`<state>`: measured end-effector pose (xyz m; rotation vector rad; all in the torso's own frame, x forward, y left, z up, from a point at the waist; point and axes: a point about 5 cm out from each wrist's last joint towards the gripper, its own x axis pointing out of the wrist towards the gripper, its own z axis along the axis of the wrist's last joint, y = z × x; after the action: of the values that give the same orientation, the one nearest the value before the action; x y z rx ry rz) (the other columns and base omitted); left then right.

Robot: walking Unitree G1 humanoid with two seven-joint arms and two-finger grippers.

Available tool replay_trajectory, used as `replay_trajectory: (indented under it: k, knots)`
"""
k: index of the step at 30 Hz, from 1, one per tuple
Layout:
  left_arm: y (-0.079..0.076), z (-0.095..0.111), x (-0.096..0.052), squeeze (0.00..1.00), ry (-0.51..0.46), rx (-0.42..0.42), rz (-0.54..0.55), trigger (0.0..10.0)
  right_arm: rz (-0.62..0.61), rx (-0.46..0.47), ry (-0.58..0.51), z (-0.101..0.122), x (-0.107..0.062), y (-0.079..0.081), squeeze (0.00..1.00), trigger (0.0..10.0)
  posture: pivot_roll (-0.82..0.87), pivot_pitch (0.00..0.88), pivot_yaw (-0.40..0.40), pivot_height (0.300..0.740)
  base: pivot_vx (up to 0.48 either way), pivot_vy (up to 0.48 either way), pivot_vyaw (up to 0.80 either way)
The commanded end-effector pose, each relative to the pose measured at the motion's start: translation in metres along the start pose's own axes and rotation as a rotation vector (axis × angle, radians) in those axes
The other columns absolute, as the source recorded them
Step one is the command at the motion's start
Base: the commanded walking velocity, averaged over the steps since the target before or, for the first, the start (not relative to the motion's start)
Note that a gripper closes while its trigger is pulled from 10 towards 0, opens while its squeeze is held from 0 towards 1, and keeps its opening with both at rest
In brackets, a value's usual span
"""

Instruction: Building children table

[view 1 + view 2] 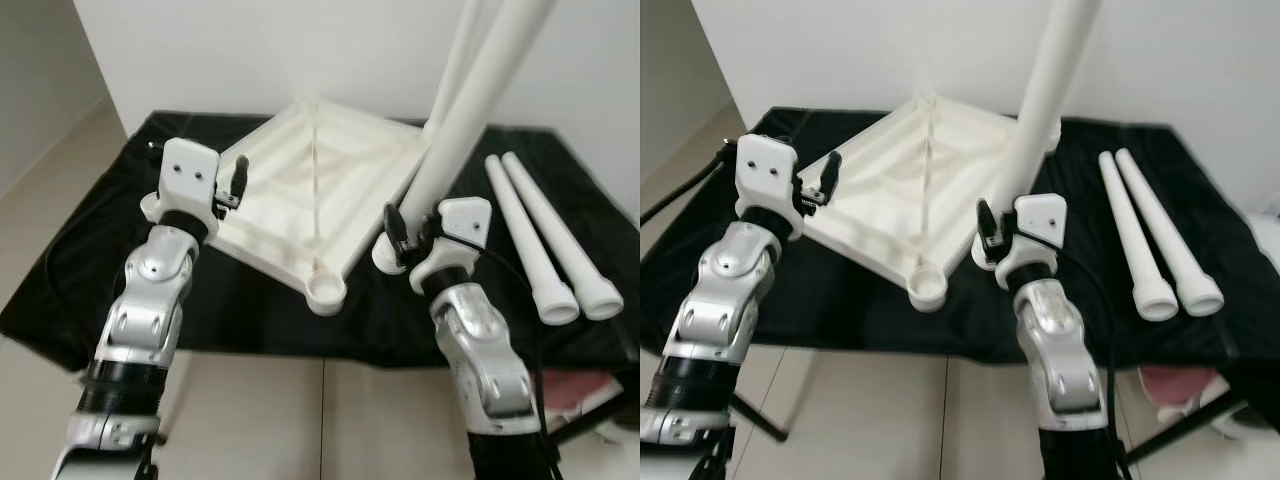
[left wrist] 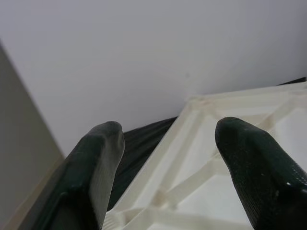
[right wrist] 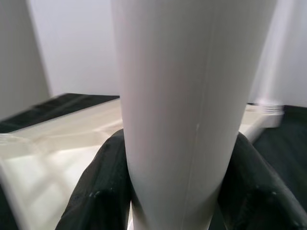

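The white table top lies upside down on the black cloth, with an empty round socket at its near corner. My right gripper is shut on a white table leg, holding it near its thick lower end. The leg tilts up and away beside the top's right edge, and the wrist view shows the leg between the black fingers. A second leg stands behind it at the far right corner. My left gripper hovers open at the top's left edge.
Two loose white legs lie side by side on the cloth to the right. A white wall stands close behind. Pale tile floor lies in front, and something pink sits under the right end.
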<state>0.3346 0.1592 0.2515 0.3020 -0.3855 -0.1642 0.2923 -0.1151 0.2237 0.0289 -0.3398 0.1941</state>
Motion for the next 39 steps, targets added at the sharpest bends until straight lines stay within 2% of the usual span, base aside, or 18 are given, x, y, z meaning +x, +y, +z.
replay_trajectory:
  k: [1,6,25,31,39]
  knots:
    - [-0.0033,0.0016,0.0008,0.0,-0.009,-0.007,-0.007,10.0,0.016,-0.003,-0.015,0.003,0.0007,0.0015,0.0,10.0,0.0,0.079,0.013,0.74,0.0,-0.454,0.0]
    - [-0.004,0.0009,0.0013,0.0,-0.002,-0.03,-0.01,10.0,0.016,-0.003,-0.015,0.0028,0.0005,0.0016,0.0,10.0,0.0,0.08,0.014,0.74,0.0,0.0,0.0]
    - [-0.0048,-0.0052,0.0004,0.0,0.036,-0.03,-0.024,10.0,0.027,-0.019,-0.021,0.0036,0.0,0.0029,0.0,10.0,0.0,0.081,0.013,0.74,0.0,0.0,0.0]
    - [-0.008,-0.0048,-0.0006,0.0,0.046,-0.073,-0.052,10.0,0.042,-0.027,-0.023,0.0037,0.0005,0.0067,0.0,10.0,0.01,0.084,0.012,0.74,0.0,0.0,0.0]
    - [-0.0105,-0.0049,-0.0007,0.0,0.047,-0.076,-0.082,10.0,0.048,-0.026,-0.025,0.0035,0.0002,0.0088,0.0,10.0,0.01,0.085,0.014,0.74,0.0,0.0,0.0]
